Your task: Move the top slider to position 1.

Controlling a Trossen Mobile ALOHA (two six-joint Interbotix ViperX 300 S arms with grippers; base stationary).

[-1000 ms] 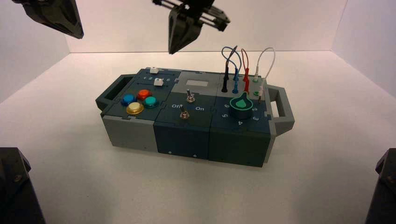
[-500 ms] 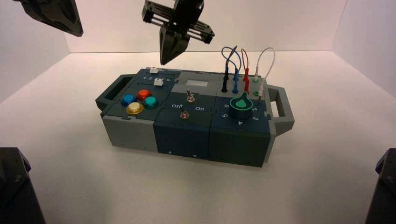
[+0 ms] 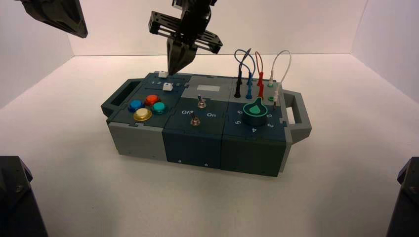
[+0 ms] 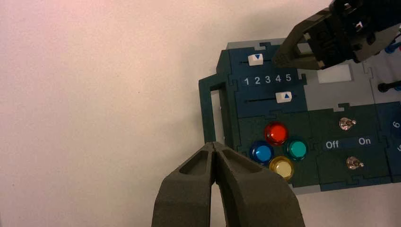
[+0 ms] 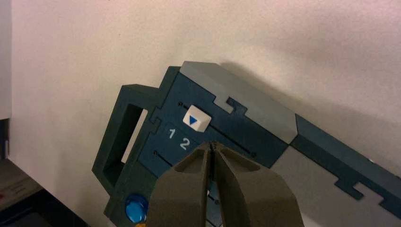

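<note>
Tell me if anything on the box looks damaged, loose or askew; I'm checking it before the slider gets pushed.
Nothing stands out. The top slider sits square in its track near numeral 2, the lower slider likewise square but near 4 and 5, and the four buttons look intact. The right gripper hangs shut above the slider panel; the left gripper waits, shut, off the box's handle side.

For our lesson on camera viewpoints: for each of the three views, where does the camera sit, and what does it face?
High view: above and behind the arms, facing the box; right gripper over it, left gripper far left.
Left wrist view: on the left arm, facing the box's button end.
Right wrist view: on the right arm, facing the top slider.
All share that slider.
</note>
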